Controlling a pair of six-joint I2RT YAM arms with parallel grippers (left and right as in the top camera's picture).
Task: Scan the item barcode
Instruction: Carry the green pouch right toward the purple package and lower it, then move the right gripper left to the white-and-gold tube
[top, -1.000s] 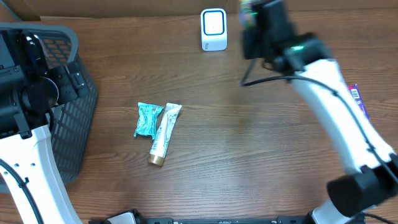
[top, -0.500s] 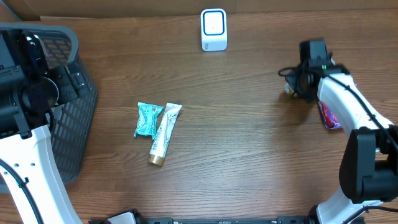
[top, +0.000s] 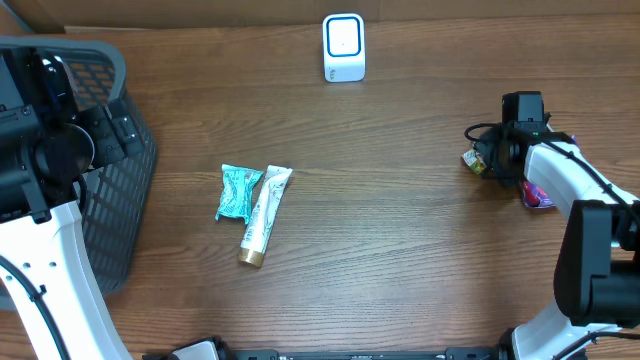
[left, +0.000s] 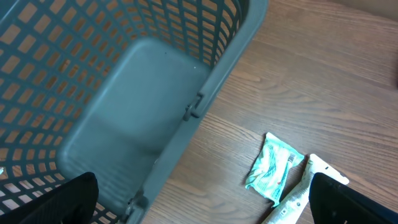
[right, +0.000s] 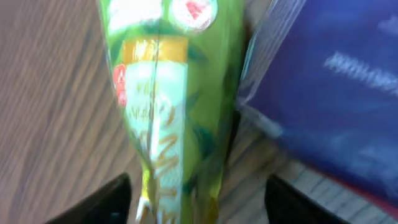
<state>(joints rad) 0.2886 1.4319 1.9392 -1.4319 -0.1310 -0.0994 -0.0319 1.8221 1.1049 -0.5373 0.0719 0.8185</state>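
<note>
"Overhead, the right gripper (top: 482, 160) has swung from the scanner (top: 343, 47) at twelve o'clock down to three o'clock. Dropped it?"

"Yes. Its fingers are spread now, and the green packet (right: 168, 93) lies loose between them, beside a purple packet (top: 535, 192). That scan looks finished."

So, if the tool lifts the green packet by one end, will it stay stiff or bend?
Probably it bends: the green packet looks like thin film with a centre seam. Its glossy surface may be slippery to grip. It seems light, being a small soft pouch.
</note>
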